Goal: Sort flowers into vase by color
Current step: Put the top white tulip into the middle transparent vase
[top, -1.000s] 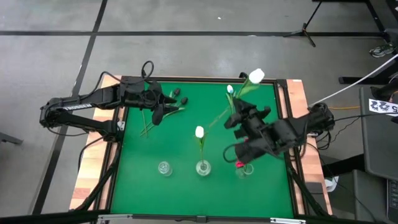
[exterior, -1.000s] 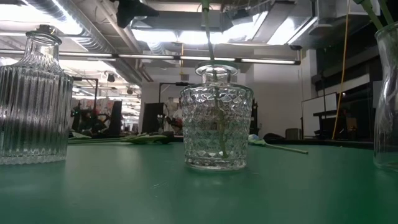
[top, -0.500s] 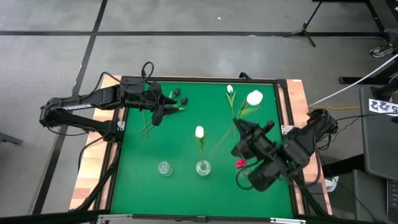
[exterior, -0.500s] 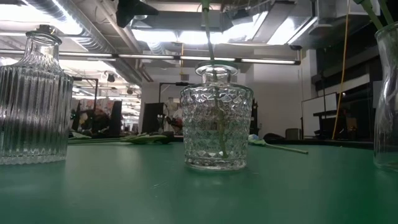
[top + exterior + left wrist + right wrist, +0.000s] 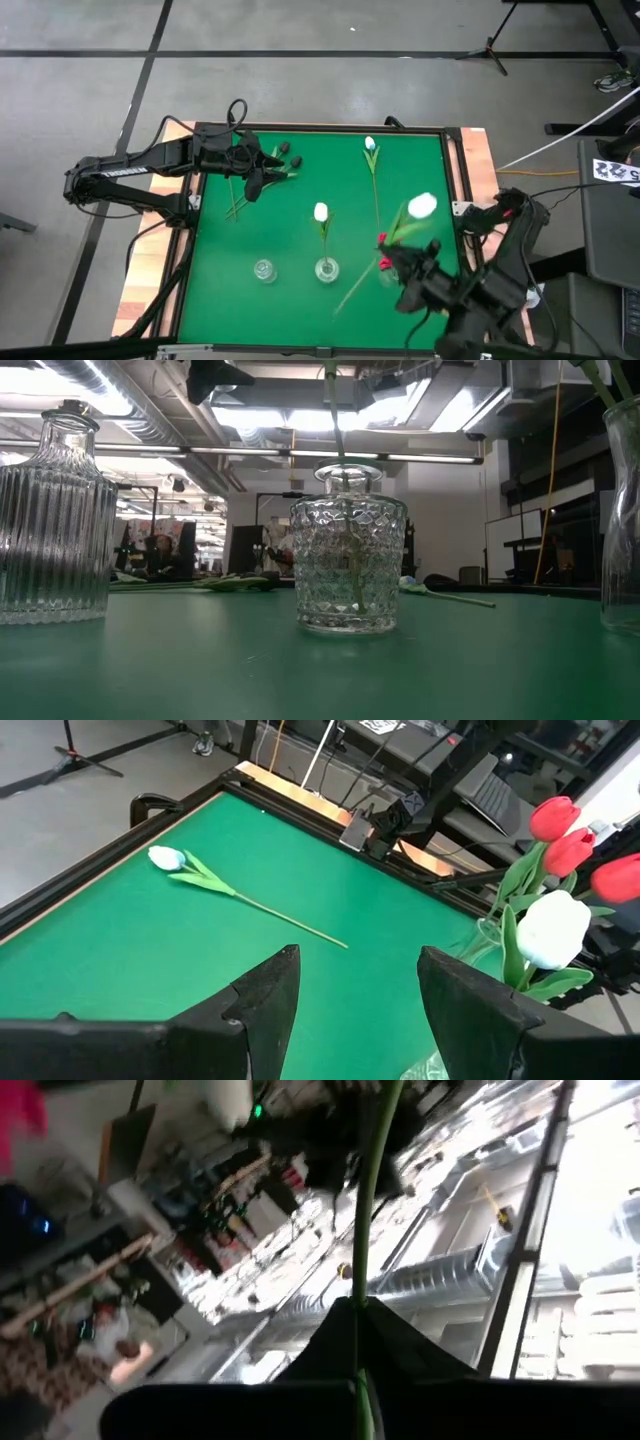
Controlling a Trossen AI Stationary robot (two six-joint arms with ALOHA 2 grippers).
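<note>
High view: right pincer [image 5: 405,268] clamped on a white tulip [image 5: 422,206] above the vases

Its stem slanted from bud, farther up the table, down past the fingers toward the near edge; the middle vase [image 5: 326,268] (already holding one white tulip) stood left of the pincer, the red-flower vase [image 5: 388,272] just beside it; right arm nearer, wrist tipped over the near edge; left gripper [image 5: 350,982], fingers apart, hovered well off by the black tulips [image 5: 290,154].

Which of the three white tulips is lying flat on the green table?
The small white tulip at the table's far edge lies flat. One white tulip stands in the middle vase; the right gripper holds the other.
</note>
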